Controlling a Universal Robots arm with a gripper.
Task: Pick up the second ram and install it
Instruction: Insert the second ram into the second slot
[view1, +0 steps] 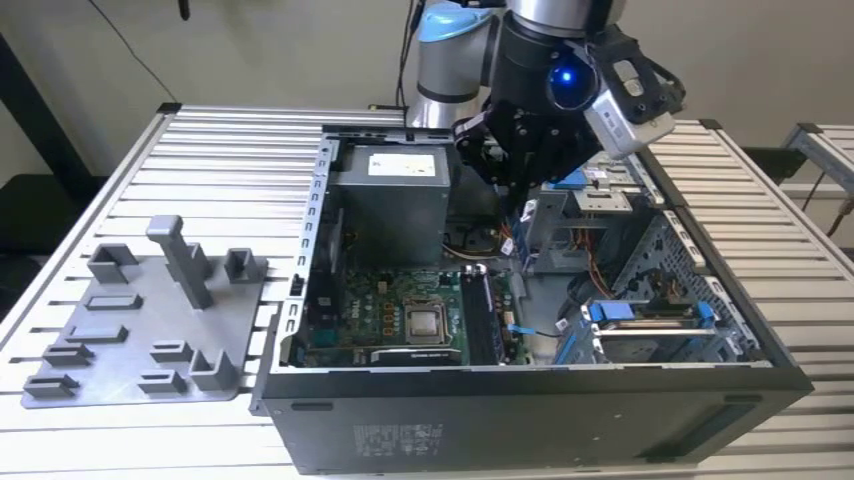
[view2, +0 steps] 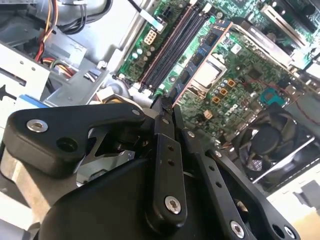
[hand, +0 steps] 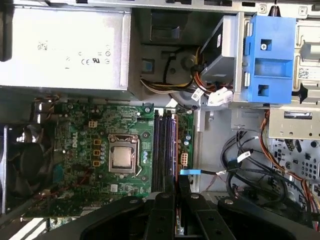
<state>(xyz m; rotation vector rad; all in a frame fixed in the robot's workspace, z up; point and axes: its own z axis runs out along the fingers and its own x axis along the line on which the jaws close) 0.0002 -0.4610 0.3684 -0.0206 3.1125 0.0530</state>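
Note:
My gripper (view1: 523, 180) hangs above the open computer case, over the motherboard's memory slots (view1: 481, 315). In both wrist views the black fingers (view2: 162, 150) stand pressed close together. A thin dark strip, the second ram (hand: 176, 181), shows edge-on between the tips of my gripper (hand: 176, 189). In the second wrist view the ram's end (view2: 171, 94) pokes out past my gripper (view2: 167, 103). The long black slots (hand: 164, 150) lie straight below, beside the square silver processor (hand: 123, 152).
A grey moulded tray (view1: 147, 330) with upright posts lies on the table at the exterior view's left. Inside the case are a grey power supply (view1: 387, 200), a black fan (hand: 25, 160), a blue drive bracket (hand: 267, 60) and loose cables (hand: 250, 165).

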